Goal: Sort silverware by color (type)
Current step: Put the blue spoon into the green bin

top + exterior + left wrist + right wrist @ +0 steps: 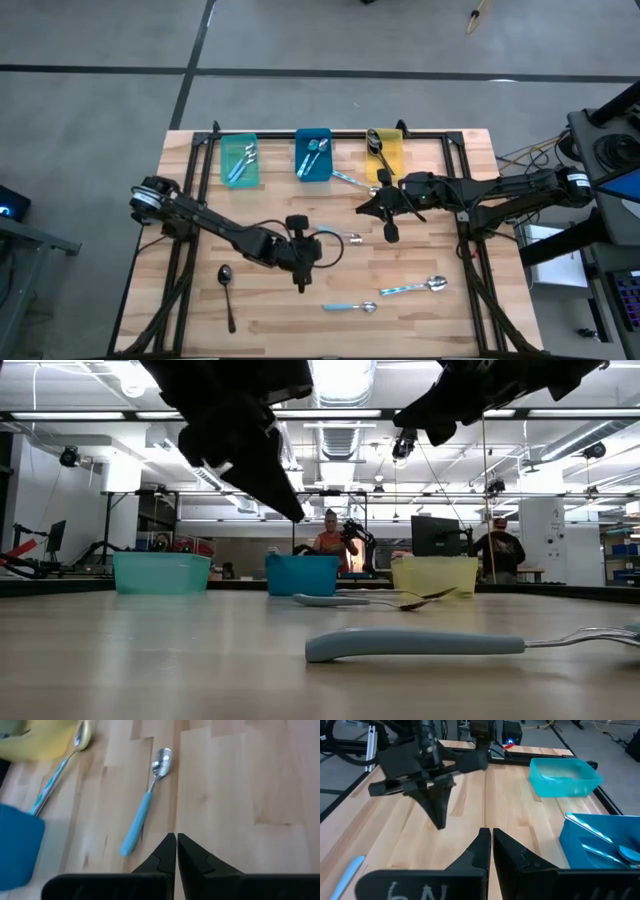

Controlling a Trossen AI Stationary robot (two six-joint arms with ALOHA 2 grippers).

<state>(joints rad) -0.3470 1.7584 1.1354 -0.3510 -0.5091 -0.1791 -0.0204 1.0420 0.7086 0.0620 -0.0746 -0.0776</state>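
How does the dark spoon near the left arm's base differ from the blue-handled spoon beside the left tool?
The dark spoon is dark all over; the blue-handled spoon has a shiny silver bowl and light-blue handle. The dark spoon lies lengthwise at the table's near-left; the blue-handled spoon lies crosswise mid-table, by the shut left tool. Both lie loose on the table, unsorted.

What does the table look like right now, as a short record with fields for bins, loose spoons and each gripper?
bins: teal bin, blue bin and yellow bin in a row at the far edge, each with spoons inside
loose blue-handled spoons: four on the wood, one between blue and yellow bins, one by the left gripper, two nearer the front
dark spoon: front left, apart from the rest
left gripper: shut, empty, mid-table
right gripper: shut, empty, in front of the yellow bin
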